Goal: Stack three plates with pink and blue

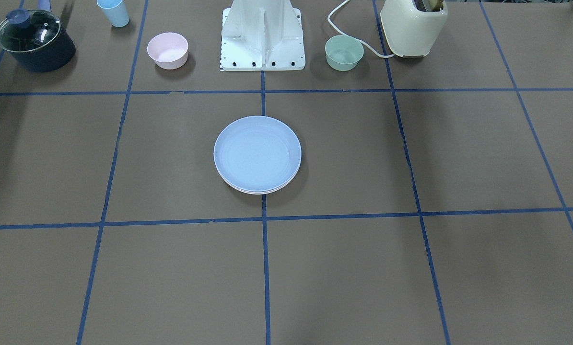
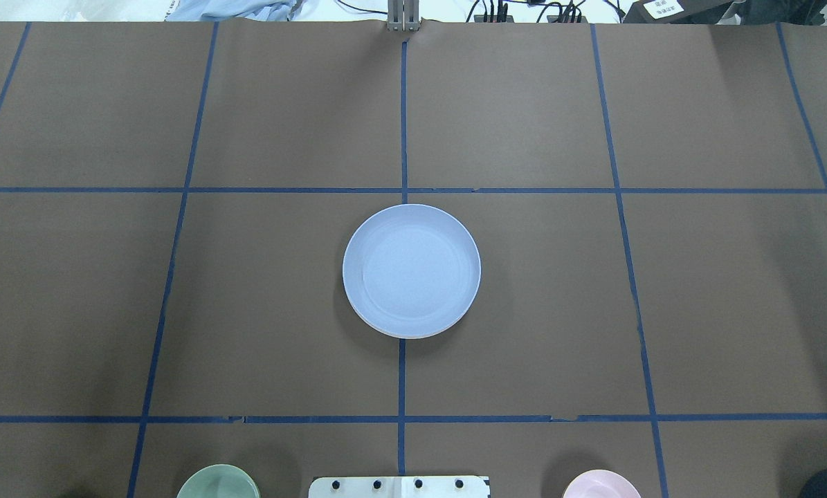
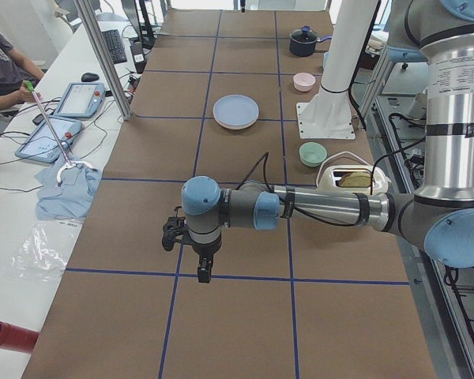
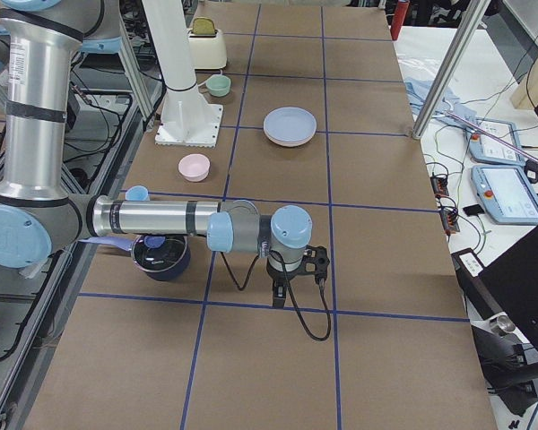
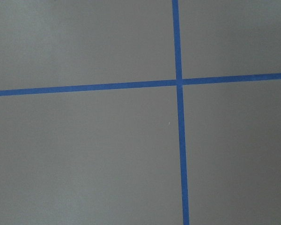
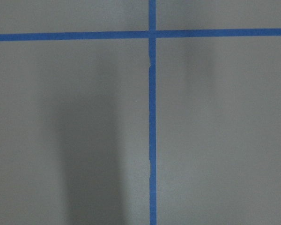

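A stack of plates sits at the table's middle with the light blue plate (image 1: 257, 152) on top; it also shows in the overhead view (image 2: 412, 270). Only thin pale rims (image 1: 262, 191) show under it, so the pink and cream-green plates are mostly hidden. My left gripper (image 3: 199, 272) shows only in the exterior left view, hanging over bare table far from the stack. My right gripper (image 4: 278, 300) shows only in the exterior right view, also far from the stack. I cannot tell whether either is open or shut. Both wrist views show only brown table and blue tape.
Along the robot's side stand a small pink bowl (image 1: 167, 50), a small mint-green bowl (image 1: 344, 52), a dark lidded pot (image 1: 36, 40), a light blue cup (image 1: 113, 12), a cream toaster (image 1: 413, 26) with its cord, and the white robot base (image 1: 263, 38).
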{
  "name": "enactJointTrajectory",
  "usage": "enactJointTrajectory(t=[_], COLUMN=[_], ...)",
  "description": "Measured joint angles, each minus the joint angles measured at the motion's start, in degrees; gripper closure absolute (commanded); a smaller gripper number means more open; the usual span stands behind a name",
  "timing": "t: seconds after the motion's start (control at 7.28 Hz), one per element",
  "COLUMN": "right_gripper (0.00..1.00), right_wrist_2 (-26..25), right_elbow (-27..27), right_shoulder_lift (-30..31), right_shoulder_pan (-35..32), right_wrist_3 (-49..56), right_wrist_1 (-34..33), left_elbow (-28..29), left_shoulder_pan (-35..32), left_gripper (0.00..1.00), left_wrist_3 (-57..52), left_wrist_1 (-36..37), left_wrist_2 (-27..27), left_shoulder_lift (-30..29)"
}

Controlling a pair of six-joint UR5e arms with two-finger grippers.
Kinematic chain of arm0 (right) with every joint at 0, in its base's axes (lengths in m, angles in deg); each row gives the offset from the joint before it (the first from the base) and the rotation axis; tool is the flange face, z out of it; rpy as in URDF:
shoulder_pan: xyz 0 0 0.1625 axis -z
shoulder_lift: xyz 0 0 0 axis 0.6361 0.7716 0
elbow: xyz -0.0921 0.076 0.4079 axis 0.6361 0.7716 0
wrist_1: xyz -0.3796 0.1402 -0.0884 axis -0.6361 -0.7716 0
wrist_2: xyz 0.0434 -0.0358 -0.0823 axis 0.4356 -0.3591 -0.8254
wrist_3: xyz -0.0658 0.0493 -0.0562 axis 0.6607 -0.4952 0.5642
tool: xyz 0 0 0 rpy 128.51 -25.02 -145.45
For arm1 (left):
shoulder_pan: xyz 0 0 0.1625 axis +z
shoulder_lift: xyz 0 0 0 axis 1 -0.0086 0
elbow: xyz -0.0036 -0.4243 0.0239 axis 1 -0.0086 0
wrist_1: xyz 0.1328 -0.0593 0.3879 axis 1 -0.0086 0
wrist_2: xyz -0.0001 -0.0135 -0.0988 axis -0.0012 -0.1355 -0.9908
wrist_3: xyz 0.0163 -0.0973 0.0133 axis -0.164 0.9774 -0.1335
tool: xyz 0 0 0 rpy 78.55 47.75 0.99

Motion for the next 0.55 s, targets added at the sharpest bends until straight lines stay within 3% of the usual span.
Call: enactJointTrajectory(t=[0.55], right_gripper=[0.0], right_wrist_2=[1.4], right_elbow=[-2.6], right_shoulder_lift=[-0.1], right_shoulder_pan=[-4.8], right_wrist_3=[-0.1], right_wrist_1=[-0.2], left_elbow=[0.0], left_shoulder_pan=[0.1], left_gripper=[0.0], left_wrist_3=[0.0], left_wrist_1=[0.1], left_wrist_2=[0.0], left_shoulder_lift=[0.0])
